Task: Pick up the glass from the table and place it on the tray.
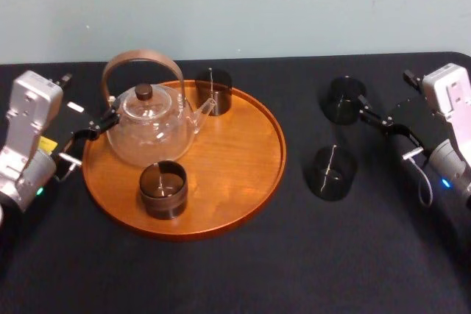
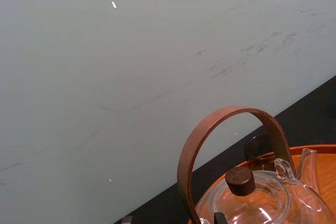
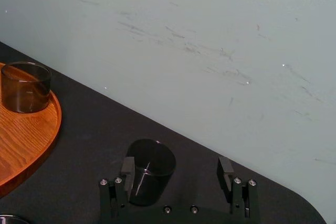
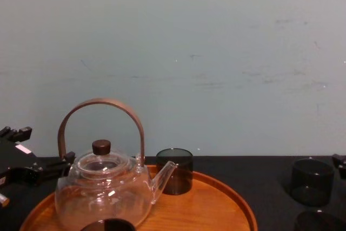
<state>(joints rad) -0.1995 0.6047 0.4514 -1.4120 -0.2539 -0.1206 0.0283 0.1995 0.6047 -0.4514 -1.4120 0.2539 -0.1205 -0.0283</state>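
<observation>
Two dark smoked glasses stand on the black table (image 1: pixel 243 270) right of the tray: a far glass (image 1: pixel 344 99) (image 3: pixel 149 171) (image 4: pixel 312 181) and a nearer glass (image 1: pixel 331 173) (image 4: pixel 319 221). My right gripper (image 1: pixel 375 117) (image 3: pixel 176 174) is open, low over the table just right of the far glass. In the right wrist view that glass sits close to one finger (image 3: pixel 127 169), mostly inside the gap and a little ahead of the tips. The round orange-brown tray (image 1: pixel 250 174) (image 4: pixel 216 209) holds a glass teapot (image 1: pixel 147 126) and two more dark glasses (image 1: pixel 213 92) (image 1: pixel 163 189).
My left gripper (image 1: pixel 92 131) (image 4: pixel 32 171) rests open at the tray's left rim, beside the teapot (image 2: pixel 252 203) with its arched wooden handle (image 2: pixel 226 116). A pale wall stands behind the table. Bare tray surface lies right of the teapot.
</observation>
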